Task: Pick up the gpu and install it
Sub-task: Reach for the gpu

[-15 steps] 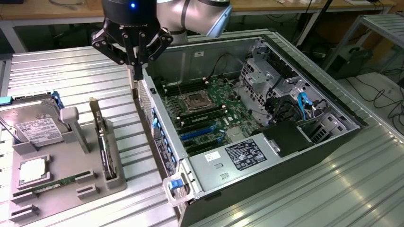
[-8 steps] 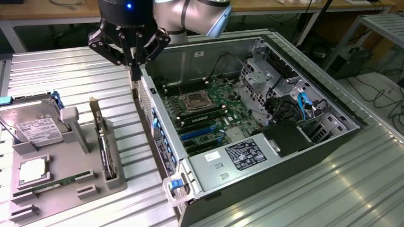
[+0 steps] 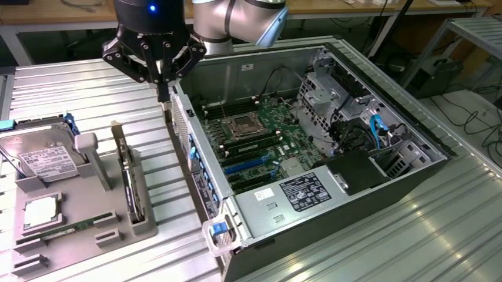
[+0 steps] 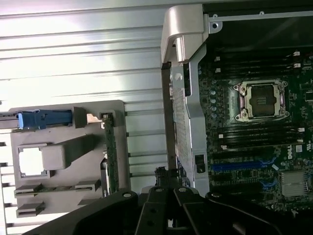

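One gpu [image 3: 127, 170] stands on edge in the grey holder [image 3: 79, 202], below and beside the gripper [image 3: 163, 97]. Its long axis parallels the computer case [image 3: 259, 56] wall, bracket end seemingly nearest. The arm points straight down, fingers pinched together, empty.

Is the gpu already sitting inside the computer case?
No, the gpu stands on its edge in the gray tray beside the computer case, not inside it.

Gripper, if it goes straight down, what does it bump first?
Probably the computer case's wall rim, just under the gripper; depth is unclear, so it could miss onto the metal table.
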`<state>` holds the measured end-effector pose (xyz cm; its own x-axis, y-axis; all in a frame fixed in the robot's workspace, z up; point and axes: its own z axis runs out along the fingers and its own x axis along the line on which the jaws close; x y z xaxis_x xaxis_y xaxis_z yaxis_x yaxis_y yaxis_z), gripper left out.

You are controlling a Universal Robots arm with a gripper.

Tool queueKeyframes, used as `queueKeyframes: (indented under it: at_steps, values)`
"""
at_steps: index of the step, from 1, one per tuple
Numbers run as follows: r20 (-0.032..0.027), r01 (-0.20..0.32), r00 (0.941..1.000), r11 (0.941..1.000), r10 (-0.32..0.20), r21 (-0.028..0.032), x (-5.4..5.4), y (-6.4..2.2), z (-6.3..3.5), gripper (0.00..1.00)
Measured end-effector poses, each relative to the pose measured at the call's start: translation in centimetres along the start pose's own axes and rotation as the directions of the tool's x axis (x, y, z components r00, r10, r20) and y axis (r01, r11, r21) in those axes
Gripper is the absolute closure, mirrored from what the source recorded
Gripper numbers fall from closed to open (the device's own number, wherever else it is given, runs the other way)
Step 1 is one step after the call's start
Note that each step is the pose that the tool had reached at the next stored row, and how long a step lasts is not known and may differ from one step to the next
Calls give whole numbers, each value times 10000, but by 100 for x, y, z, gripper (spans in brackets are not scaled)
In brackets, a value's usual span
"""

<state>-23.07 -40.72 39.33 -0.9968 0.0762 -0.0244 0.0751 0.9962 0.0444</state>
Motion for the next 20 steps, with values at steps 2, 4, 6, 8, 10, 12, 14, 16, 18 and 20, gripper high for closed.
queueKeyframes:
  at_steps: [2,4,6,8,10,12,14,16,18,20]
  values:
    - [1,0,10000,10000,0,-1,13,-3,0,89]
    - [0,0,10000,10000,0,0,26,-6,-1,89]
    - [1,-1,10000,10000,1,0,39,-9,-1,89]
    - [1,0,10000,10000,0,0,54,-12,-2,89]
    - [0,-1,10000,10000,1,1,72,-15,-2,89]
    - [0,0,10000,10000,0,0,87,-18,-3,89]
    - [0,0,10000,10000,0,0,101,-20,-3,89]
    - [0,0,10000,10000,0,0,114,-22,-4,89]
    - [0,0,10000,10000,0,0,127,-24,-4,89]
    - [1,0,10000,10000,0,-1,141,-27,-4,89]
